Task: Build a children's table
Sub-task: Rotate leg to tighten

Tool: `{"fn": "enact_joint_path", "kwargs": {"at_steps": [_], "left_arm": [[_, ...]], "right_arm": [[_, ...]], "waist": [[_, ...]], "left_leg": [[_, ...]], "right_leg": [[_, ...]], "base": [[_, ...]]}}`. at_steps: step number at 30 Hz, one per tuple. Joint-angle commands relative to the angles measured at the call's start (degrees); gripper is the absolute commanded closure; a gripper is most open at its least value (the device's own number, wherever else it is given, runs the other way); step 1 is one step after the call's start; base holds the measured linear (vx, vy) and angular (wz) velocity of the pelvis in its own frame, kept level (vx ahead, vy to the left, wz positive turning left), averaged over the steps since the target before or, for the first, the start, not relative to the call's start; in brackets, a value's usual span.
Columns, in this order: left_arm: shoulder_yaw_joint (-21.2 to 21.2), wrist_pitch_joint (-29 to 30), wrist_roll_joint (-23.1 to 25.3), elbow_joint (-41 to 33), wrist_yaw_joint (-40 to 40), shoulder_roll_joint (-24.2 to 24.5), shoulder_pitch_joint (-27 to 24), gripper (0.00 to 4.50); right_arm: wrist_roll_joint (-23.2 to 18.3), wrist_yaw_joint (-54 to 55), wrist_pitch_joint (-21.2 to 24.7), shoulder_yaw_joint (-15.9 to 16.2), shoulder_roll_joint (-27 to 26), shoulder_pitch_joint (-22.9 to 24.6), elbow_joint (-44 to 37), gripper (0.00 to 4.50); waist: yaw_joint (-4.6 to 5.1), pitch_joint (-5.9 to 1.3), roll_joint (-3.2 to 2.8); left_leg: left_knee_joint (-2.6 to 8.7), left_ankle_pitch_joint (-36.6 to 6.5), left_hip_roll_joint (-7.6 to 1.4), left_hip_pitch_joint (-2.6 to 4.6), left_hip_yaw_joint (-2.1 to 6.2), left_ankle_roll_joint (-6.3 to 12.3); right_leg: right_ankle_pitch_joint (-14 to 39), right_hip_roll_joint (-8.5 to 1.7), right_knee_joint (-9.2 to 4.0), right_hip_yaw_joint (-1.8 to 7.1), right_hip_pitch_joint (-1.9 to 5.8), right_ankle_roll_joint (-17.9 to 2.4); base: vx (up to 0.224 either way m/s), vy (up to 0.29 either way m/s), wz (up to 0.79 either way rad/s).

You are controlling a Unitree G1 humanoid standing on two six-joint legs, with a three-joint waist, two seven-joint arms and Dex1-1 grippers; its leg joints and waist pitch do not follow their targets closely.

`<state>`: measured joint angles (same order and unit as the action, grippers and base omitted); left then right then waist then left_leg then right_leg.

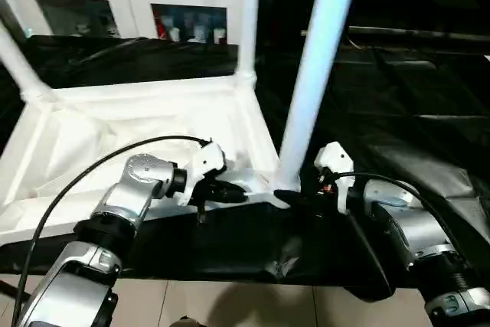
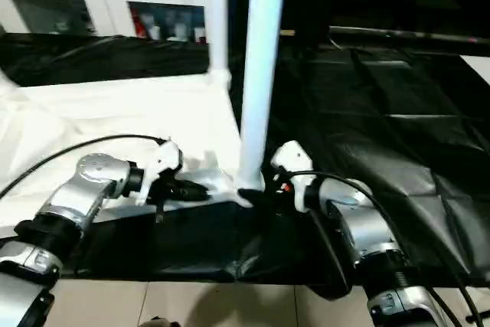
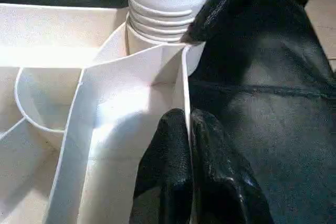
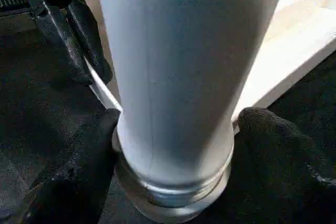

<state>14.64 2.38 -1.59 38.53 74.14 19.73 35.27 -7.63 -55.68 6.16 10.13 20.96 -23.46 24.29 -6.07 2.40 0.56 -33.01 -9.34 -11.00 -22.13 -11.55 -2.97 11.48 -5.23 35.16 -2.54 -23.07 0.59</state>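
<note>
At the near corner socket of the upturned table top, the right gripper brackets the standing leg, fingers spread. The left gripper pinches the top's rim beside it. Threads show: judged step, screwing home; next, close and turn.

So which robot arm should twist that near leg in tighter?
The right, probably. The right gripper has its fingers spread around the bottom of the near leg, where threads show above the socket. The left gripper is pinched shut on the tabletop's rim, holding it steady.
</note>
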Motion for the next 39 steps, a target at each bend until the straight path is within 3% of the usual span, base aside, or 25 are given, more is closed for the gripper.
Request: {"fn": "enact_joint_path", "kwargs": {"at_steps": [1, 10, 16, 19, 22, 23, 24, 26, 28, 29, 31, 32, 33, 37, 39], "left_arm": [[0.9, -0.2, -2.6, -2.1, 2.4, -1.3, -1.0, 4.5], [0.6, 1.1, -2.1, -3.1, 2.4, -0.8, -1.7, 4.5], [0.0, 2.8, -0.5, -1.5, -2.4, -2.0, -1.3, 4.5], [-0.9, 2.3, 1.0, 2.3, -9.3, -4.7, 0.4, 4.5], [-1.4, 2.8, 2.1, 5.2, -15.4, -7.4, 1.9, 4.5], [-1.4, 3.0, 2.9, 6.6, -18.5, -8.8, 2.7, 4.5], [-2.0, 3.7, 4.1, 10.0, -26.8, -12.6, 4.9, 4.5], [-2.3, 4.1, 4.4, 11.4, -30.7, -14.9, 5.9, 4.5], [-2.4, 3.9, 4.5, 11.9, -31.4, -15.6, 6.3, 4.5], [-1.8, 2.9, 5.2, 12.1, -31.7, -16.5, 6.6, 4.5], [-1.5, 2.4, 5.5, 12.1, -31.4, -16.6, 6.7, 4.5], [-1.2, 1.6, 5.6, 11.8, -30.3, -16.3, 6.4, 4.5], [-1.2, 1.4, 5.6, 11.6, -29.6, -15.9, 6.2, 4.5], [-1.6, -0.6, 5.2, 11.9, -26.6, -14.2, 5.7, 4.5], [-1.7, -1.6, 4.8, 11.4, -24.5, -13.3, 5.3, 4.5]], "right_arm": [[0.0, -0.6, 0.7, 0.1, 0.3, -0.8, -0.9, 0.72], [-0.8, -1.7, 0.7, 0.1, -0.2, -1.0, -0.1, 1.48], [-1.1, 6.4, 0.0, -3.1, -3.8, -0.9, 3.4, 1.74], [0.1, 14.1, -0.3, -4.6, -6.9, -1.1, 6.9, 1.76], [1.7, 20.9, -1.0, -4.9, -10.0, -1.0, 8.7, 1.76], [2.6, 24.8, -1.1, -4.9, -11.8, -1.1, 9.5, 1.76], [4.0, 33.2, -0.7, -5.3, -16.2, -1.7, 11.5, 1.76], [5.0, 38.2, -0.8, -5.5, -18.8, -2.5, 13.2, 1.76], [5.5, 39.8, -1.1, -5.6, -19.6, -2.9, 14.1, 1.76], [5.7, 40.7, -2.2, -5.3, -20.9, -4.0, 15.5, 1.76], [5.4, 40.0, -2.9, -5.4, -21.2, -4.2, 15.6, 1.76], [4.3, 38.6, -3.5, -6.0, -21.3, -4.1, 15.1, 1.42], [2.9, 36.8, -3.6, -6.8, -21.1, -3.8, 14.3, 1.21], [1.6, 30.8, -4.4, -7.0, -18.9, -3.1, 12.1, 1.01], [1.1, 27.8, -3.7, -6.3, -17.4, -2.9, 11.0, 0.69]], "waist": [[0.29, -3.32, 0.76], [0.08, -3.5, 0.69], [0.46, -3.45, 0.62], [1.22, -3.23, 0.67], [1.33, -3.16, 0.7], [1.37, -3.16, 0.64], [1.37, -3.13, 0.58], [1.5, -2.97, 0.44], [1.38, -2.98, 0.44], [1.49, -2.76, 0.12], [1.74, -2.51, 0.25], [1.66, -2.69, 0.22], [1.6, -2.84, 0.15], [1.46, -3.02, 0.4], [1.41, -3.06, 0.35]], "left_leg": [[3.4, -12.1, -2.41, 1.4, 0.77, 2.89], [3.12, -9.8, -2.28, 1.26, 0.75, 3.78], [3.2, -10.2, -2.23, 1.24, 0.8, 3.38], [3.57, -13.1, -2.16, 1.43, 0.99, 1.4], [3.74, -15.0, -2.11, 1.61, 1.1, 0.1], [3.77, -15.5, -2.09, 1.6, 1.13, 0.14], [3.81, -15.7, -2.07, 1.77, 1.04, -0.25], [4.0, -17.5, -1.96, 2.06, 1.15, -1.3], [4.11, -18.3, -2.04, 2.12, 1.28, -1.17], [4.22, -19.6, -1.98, 2.14, 1.3, -1.09], [4.46, -23.0, -1.84, 2.3, 1.53, -1.28], [4.49, -23.7, -1.97, 2.57, 1.66, -1.33], [4.54, -22.9, -2.01, 2.39, 1.67, -1.16], [4.53, -19.6, -2.0, 1.7, 1.56, 0.38], [4.41, -18.2, -2.05, 1.76, 1.43, 0.86]], "right_leg": [[6.9, -2.88, -3.86, 1.96, 2.5, -13.9], [4.2, -2.87, -3.51, 1.95, 2.62, -13.9], [4.9, -2.83, -3.57, 1.92, 2.5, -14.0], [9.4, -2.95, -4.16, 1.96, 2.27, -13.4], [12.3, -3.02, -4.5, 2.07, 2.25, -12.1], [13.2, -3.06, -4.64, 2.15, 2.22, -11.7], [13.5, -2.94, -4.78, 2.22, 1.91, -11.3], [16.3, -2.96, -5.15, 2.2, 1.76, -10.8], [17.6, -3.09, -5.43, 2.19, 1.84, -10.0], [18.8, -3.08, -5.68, 2.22, 1.66, -9.6], [23.3, -3.1, -6.22, 2.11, 1.66, -8.4], [24.2, -3.24, -6.36, 2.21, 1.65, -7.8], [22.7, -3.19, -6.22, 2.29, 1.79, -7.7], [17.4, -3.12, -5.7, 2.22, 2.45, -8.6], [15.2, -3.07, -5.5, 2.22, 2.44, -9.4]], "base": [[0.0, 0.0, 0.0], [0.0, 0.0, 0.0], [0.0, 0.0, 0.0], [0.0, 0.0, 0.0], [0.0, 0.0, 0.0], [0.0, 0.0, 0.0], [0.0, 0.0, 0.0], [0.0, 0.0, 0.0], [0.0, 0.0, 0.0], [0.0, 0.0, 0.0], [0.0, 0.0, 0.0], [0.0, 0.0, 0.0], [0.0, 0.0, 0.0], [0.0, 0.0, 0.0], [0.0, 0.0, 0.0]]}}
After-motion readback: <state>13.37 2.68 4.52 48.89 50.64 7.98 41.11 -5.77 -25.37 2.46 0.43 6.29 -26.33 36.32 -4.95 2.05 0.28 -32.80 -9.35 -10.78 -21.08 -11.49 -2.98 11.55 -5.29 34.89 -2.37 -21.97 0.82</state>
